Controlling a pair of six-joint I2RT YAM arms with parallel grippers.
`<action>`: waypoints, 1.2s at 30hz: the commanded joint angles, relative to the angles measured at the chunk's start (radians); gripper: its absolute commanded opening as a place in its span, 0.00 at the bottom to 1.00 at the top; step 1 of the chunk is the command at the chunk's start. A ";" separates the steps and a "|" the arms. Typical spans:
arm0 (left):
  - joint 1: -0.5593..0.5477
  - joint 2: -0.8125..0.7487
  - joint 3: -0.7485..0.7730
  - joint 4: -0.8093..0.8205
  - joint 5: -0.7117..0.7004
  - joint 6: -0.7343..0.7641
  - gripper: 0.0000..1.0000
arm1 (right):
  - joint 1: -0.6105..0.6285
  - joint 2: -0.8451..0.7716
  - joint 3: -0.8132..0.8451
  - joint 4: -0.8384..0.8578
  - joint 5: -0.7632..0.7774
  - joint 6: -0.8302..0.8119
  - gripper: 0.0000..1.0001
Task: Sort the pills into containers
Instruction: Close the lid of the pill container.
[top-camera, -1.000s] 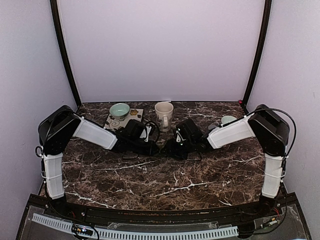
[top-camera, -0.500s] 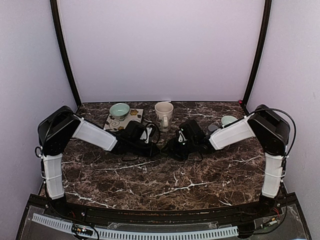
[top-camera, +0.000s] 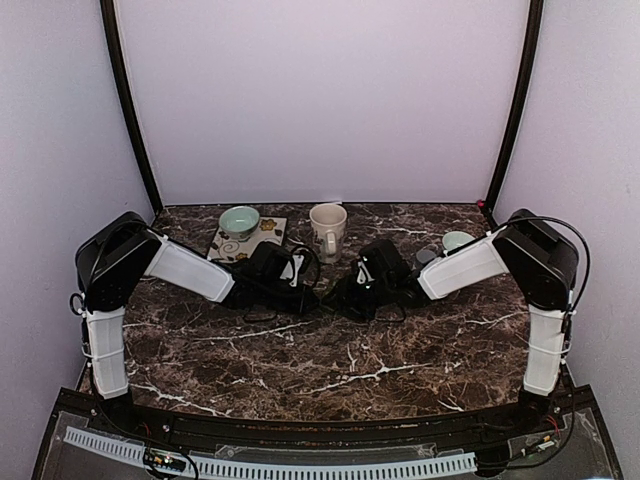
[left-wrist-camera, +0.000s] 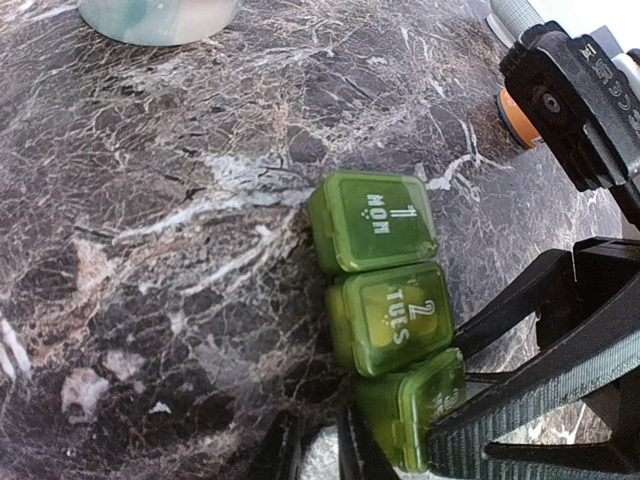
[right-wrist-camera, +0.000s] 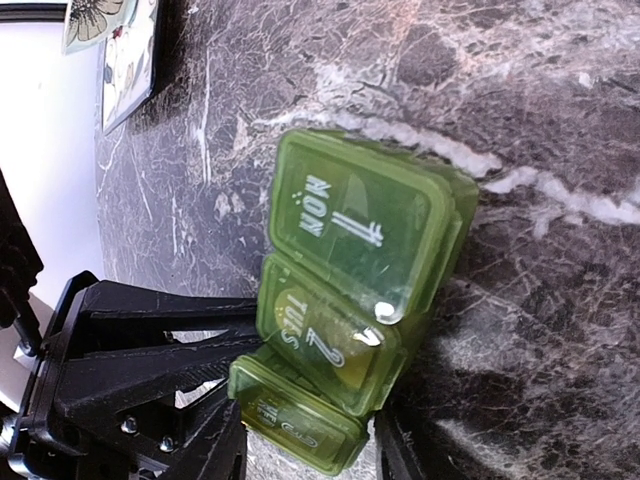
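Right at the left gripper's (left-wrist-camera: 322, 445) tips, which sit close together (whether they pinch anything I can't tell), lies the box (left-wrist-camera: 385, 300): translucent green, three lidded cells in a row, MON 1 and TUES 2 legible. It lies flat, lids up, its long axis running away from both grippers, MON farthest. The right gripper (right-wrist-camera: 310, 455) clamps the nearest end cell. The table (top-camera: 350, 350) is dark, white-veined marble, and the walls (top-camera: 320, 100) are lilac.

Lab test booth: marble-look table (top-camera: 350, 360) w/ plain lilac walls (top-camera: 320, 90), black frame poles (top-camera: 128, 110).
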 joint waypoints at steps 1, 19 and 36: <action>-0.034 0.038 -0.053 -0.198 0.036 -0.006 0.15 | -0.003 0.051 0.001 -0.066 0.004 -0.011 0.44; -0.051 0.048 -0.032 -0.192 0.054 0.017 0.15 | -0.002 0.112 0.080 -0.221 -0.010 -0.055 0.41; -0.060 0.033 -0.040 -0.212 0.031 0.012 0.15 | 0.002 0.097 0.112 -0.283 -0.005 -0.106 0.42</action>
